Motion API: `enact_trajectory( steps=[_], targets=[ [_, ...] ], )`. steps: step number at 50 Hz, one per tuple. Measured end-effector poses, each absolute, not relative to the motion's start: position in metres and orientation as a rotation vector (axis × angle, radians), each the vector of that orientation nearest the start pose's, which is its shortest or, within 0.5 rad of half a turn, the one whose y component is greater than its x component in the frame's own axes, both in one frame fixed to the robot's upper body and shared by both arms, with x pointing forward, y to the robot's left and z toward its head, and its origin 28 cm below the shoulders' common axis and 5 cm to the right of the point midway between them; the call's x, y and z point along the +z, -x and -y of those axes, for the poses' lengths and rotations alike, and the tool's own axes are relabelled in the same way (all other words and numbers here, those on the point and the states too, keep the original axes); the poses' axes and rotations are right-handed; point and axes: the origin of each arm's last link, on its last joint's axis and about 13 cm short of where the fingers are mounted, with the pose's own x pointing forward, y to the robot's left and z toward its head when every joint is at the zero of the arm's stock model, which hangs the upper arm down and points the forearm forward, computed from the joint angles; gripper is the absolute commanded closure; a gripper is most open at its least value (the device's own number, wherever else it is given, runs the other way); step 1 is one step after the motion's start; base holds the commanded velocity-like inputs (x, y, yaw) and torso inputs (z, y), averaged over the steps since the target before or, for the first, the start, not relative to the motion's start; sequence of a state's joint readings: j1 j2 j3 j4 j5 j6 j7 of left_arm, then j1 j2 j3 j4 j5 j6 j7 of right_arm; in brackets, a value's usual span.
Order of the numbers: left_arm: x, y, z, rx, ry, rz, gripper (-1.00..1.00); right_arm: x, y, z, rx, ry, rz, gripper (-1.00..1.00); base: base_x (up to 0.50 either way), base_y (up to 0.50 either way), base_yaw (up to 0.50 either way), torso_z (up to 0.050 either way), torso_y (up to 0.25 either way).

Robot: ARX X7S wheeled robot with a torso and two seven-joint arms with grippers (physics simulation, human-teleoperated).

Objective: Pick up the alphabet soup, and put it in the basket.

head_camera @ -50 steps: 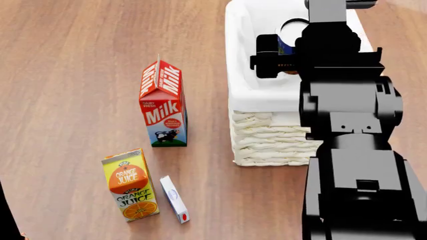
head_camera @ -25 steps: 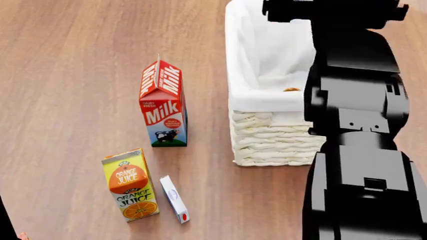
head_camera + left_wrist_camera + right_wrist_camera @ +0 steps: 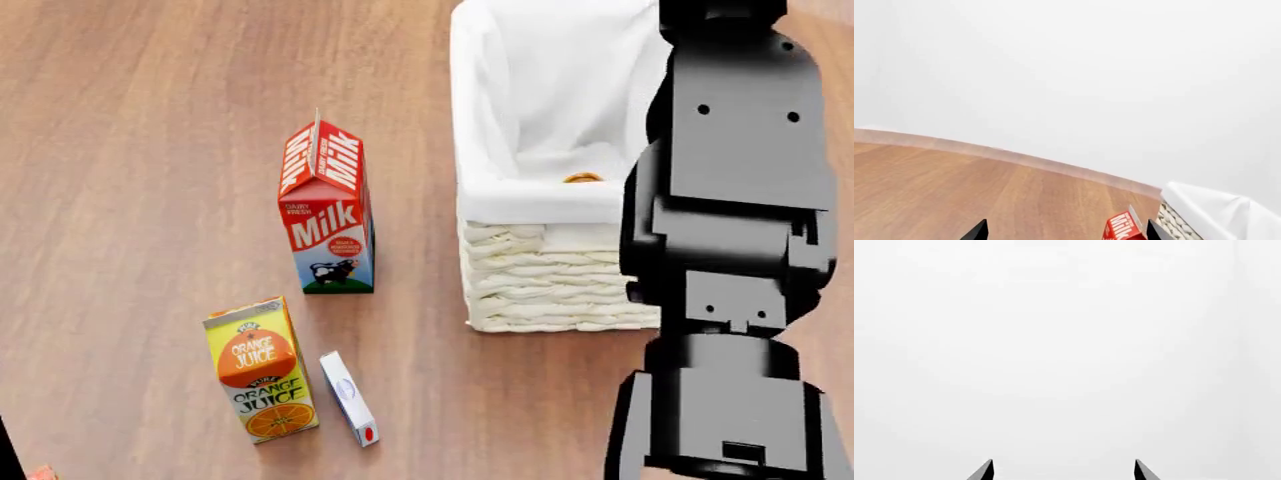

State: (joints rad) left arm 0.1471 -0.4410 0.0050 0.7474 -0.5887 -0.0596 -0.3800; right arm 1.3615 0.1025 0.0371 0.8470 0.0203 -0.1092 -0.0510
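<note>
The basket [image 3: 534,270], cream wicker with a white cloth liner, stands at the head view's upper right; its corner also shows in the left wrist view [image 3: 1214,212]. The alphabet soup can is not clearly in view. Only a small orange sliver [image 3: 582,178] shows behind the basket's near rim, and I cannot tell what it is. My right arm [image 3: 734,230] rises over the basket's right side, with its gripper beyond the head view's top. In the right wrist view the right gripper [image 3: 1063,471] is open and empty, facing plain white. My left gripper [image 3: 1066,232] is open and empty, well above the wooden surface.
A red and white milk carton [image 3: 324,210] stands left of the basket and shows in the left wrist view [image 3: 1121,230]. An orange juice carton [image 3: 260,370] and a small white box [image 3: 348,398] lie nearer me. My left arm [image 3: 7,455] sits at the lower-left edge.
One second ago my right gripper held the blue can over the basket. Since then the arm has swung up and away, the gripper has left the head view, and the can is gone from sight.
</note>
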Motion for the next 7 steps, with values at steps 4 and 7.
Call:
enact_trajectory(
  steps=[4, 7],
  targets=[
    [0.147, -0.157, -0.240, 0.006, 0.235, 0.417, -1.00, 0.316, -0.411, 0.142, -0.042, 0.036, 0.673, -1.00, 0.00, 0.00, 0.00, 0.000, 0.000],
    [0.150, -0.153, -0.240, 0.001, 0.234, 0.429, -1.00, 0.319, -0.402, 0.142, -0.034, 0.059, 0.708, -1.00, 0.00, 0.00, 0.00, 0.000, 0.000]
  ],
)
